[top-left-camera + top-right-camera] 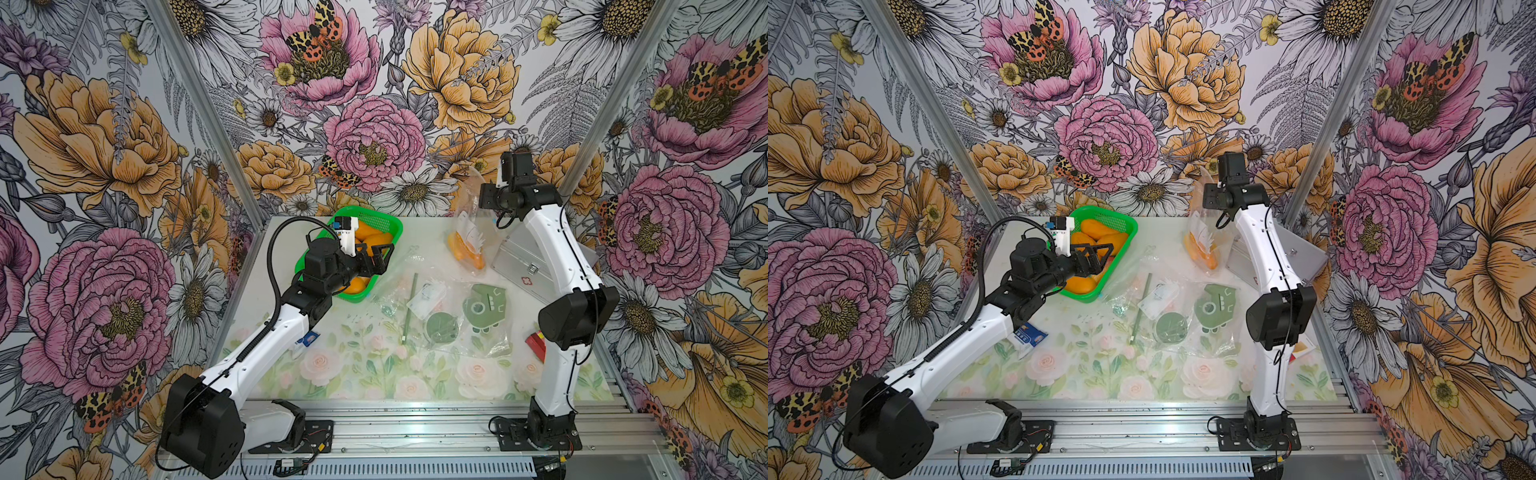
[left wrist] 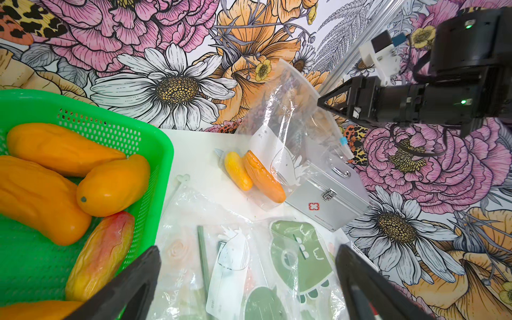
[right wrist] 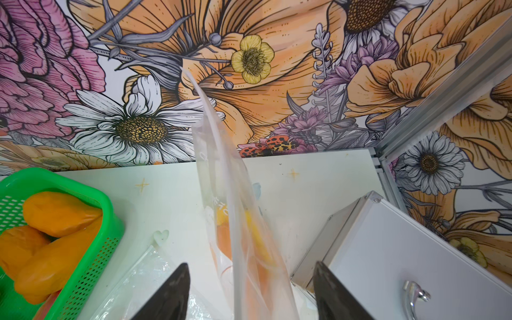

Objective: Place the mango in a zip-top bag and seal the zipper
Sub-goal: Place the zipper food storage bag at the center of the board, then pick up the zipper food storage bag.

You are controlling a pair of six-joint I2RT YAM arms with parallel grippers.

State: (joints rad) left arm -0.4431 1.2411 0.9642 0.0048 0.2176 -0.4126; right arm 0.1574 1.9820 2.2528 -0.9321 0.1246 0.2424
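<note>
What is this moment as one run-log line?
left gripper: open at basket rim | right gripper: open around bag | bag: two mangoes inside

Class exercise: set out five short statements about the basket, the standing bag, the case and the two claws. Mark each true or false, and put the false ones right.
1. The green basket holds several mangoes. True.
2. The left claw is shut on a mango. False: it is open and holds nothing.
3. The standing zip-top bag has two mangoes inside. True.
4. The silver case lies inside the green basket. False: it sits on the table, right beside the standing bag.
5. The right claw is open, with the upper part of the bag between its jaws. True.
</note>
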